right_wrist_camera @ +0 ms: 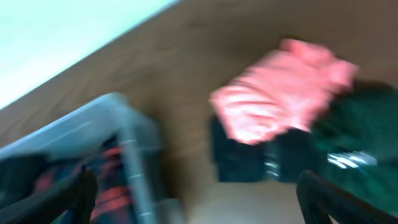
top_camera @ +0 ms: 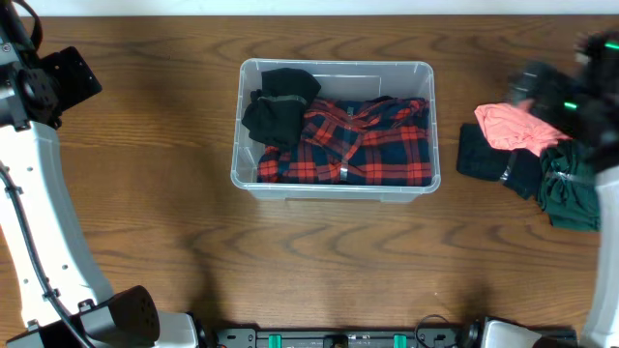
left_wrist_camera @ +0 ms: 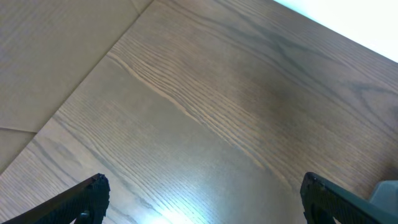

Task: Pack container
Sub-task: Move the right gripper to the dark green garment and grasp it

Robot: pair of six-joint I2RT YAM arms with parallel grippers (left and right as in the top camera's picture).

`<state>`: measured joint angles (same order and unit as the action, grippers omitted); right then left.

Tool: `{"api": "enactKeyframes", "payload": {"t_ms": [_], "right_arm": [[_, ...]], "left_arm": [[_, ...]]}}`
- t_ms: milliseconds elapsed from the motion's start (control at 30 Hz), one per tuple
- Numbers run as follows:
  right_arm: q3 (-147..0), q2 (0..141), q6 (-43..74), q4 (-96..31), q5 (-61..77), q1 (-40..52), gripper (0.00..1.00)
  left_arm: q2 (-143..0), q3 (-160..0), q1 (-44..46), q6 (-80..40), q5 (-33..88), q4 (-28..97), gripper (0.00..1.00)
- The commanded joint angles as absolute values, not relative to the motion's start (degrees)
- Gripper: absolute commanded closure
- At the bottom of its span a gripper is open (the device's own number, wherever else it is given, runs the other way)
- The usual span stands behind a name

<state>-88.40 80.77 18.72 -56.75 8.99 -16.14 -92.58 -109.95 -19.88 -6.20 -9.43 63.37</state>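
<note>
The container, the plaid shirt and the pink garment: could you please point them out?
container (top_camera: pixel 338 192), overhead view, front wall.
plaid shirt (top_camera: pixel 372 145), overhead view, fabric middle.
pink garment (top_camera: pixel 503 126), overhead view, centre.

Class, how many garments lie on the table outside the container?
3, all right of the container: a pink garment on top, a black garment beneath it, a dark green garment furthest right. Others may be hidden.
</note>
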Motion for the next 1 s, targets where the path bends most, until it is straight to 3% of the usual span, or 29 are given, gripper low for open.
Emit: {"api": "enactKeyframes", "payload": {"t_ms": [0, 300, 533, 967], "right_arm": [[-86.5, 80.9, 19.6, -57.8, 9.6, -24.2, 0.01], [-77.1, 80.9, 26.2, -58.0, 10.3, -42.0, 0.01], [-65.4, 80.9, 25.8, -50.7, 16.6, -52.9, 0.01], [-53.0, 85.9, 23.9, -30.3, 22.7, -57.7, 0.05]], "left_arm": [[-92.4, -109.7, -20.2, -6.7, -9.9, 63.6, 0.02], [-92.4, -109.7, -20.2, -6.7, -9.9, 63.6, 0.02], [-92.4, -109.7, -20.2, -6.7, -9.9, 63.6, 0.02], [-92.4, -109.7, -20.2, -6.7, -9.9, 63.6, 0.02]]}}
